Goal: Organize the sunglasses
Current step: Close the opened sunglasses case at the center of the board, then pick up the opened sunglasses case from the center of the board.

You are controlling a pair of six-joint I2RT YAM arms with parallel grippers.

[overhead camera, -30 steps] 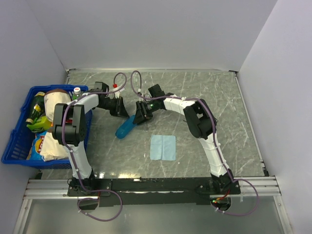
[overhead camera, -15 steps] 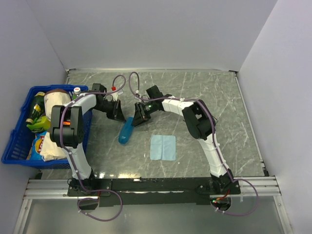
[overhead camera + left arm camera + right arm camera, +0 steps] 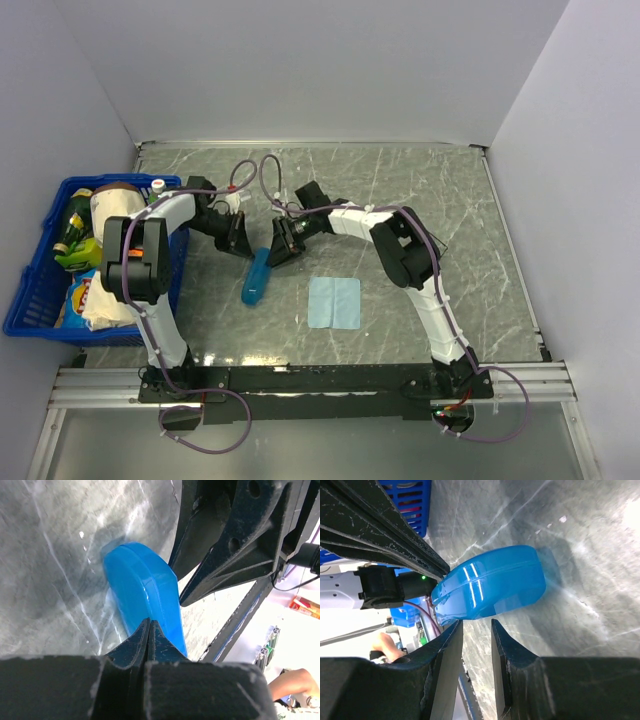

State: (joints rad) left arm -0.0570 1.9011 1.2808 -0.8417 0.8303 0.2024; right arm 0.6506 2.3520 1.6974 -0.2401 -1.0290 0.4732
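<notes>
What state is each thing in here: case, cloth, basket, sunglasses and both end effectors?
Blue case: closed, lying loose, ungripped.
Cloth: spread flat.
Basket: full.
Sunglasses: not visible.
Left end effector: shut, empty.
Right end effector: open, empty.

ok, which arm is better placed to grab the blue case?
Right, likely: the right tool stands open at the blue case's end; the left tool is shut and must reopen first.

One blue translucent oblong clamshell case [image 3: 256, 277] lies mid-table. One light-blue square cloth [image 3: 334, 302] lies near it, toward the near edge. One blue plastic basket [image 3: 28, 280] sits at the left edge. Two white-and-black robot arms [image 3: 165, 330] [image 3: 440, 310] reach in.
</notes>
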